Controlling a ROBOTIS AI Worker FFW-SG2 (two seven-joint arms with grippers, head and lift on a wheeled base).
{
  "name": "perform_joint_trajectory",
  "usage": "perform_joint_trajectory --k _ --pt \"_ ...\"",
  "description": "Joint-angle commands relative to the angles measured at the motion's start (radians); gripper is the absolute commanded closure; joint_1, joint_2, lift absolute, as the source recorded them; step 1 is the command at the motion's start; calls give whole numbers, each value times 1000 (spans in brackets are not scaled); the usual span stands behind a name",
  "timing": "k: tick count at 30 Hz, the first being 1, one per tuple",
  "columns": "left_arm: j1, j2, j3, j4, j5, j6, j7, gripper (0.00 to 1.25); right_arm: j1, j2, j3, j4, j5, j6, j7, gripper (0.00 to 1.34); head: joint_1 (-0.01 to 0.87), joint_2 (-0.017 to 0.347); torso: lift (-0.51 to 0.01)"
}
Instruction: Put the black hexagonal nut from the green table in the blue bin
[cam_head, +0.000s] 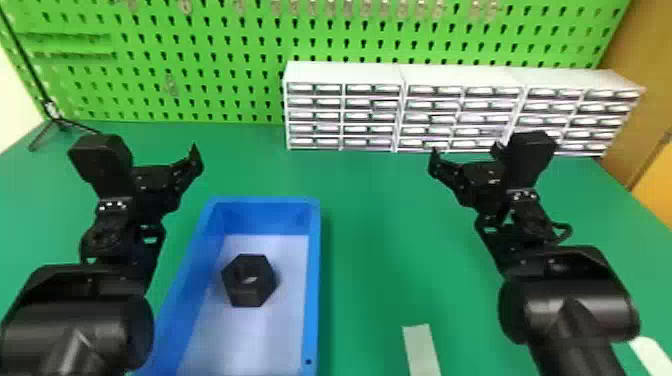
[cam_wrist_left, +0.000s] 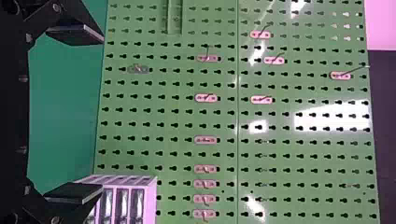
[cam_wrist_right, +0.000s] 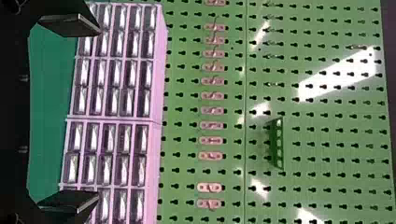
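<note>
The black hexagonal nut (cam_head: 249, 280) lies flat inside the blue bin (cam_head: 314, 280), on its pale floor, with its hole facing up. My left gripper (cam_head: 162, 150) is held over the table to the left of the bin's far end, apart from the nut. On the right side of the table, my right gripper (cam_head: 465, 152) is well away from the bin. In the left wrist view the left gripper (cam_wrist_left: 77, 114) is open with nothing between its fingers. The right wrist view has the right gripper (cam_wrist_right: 72, 114) likewise open and holding nothing.
White drawer cabinets (cam_head: 345, 75) stand along the back right of the green table (cam_head: 380, 225), against a green pegboard (cam_head: 240, 70). A pale strip (cam_head: 421, 350) lies near the front. A thin black stand (cam_head: 60, 122) is at the far left.
</note>
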Motion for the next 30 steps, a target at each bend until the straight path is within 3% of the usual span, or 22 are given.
perform_joint_trajectory --k 1,30 --pt "4 0 -3 6 3 -7 0 163 12 1 8 11 0 -24 -3 76 686 28 -96" --pt "16 0 -11 55 43 -36 -2 162 28 -5 13 22 3 -10 -14 76 686 28 -96"
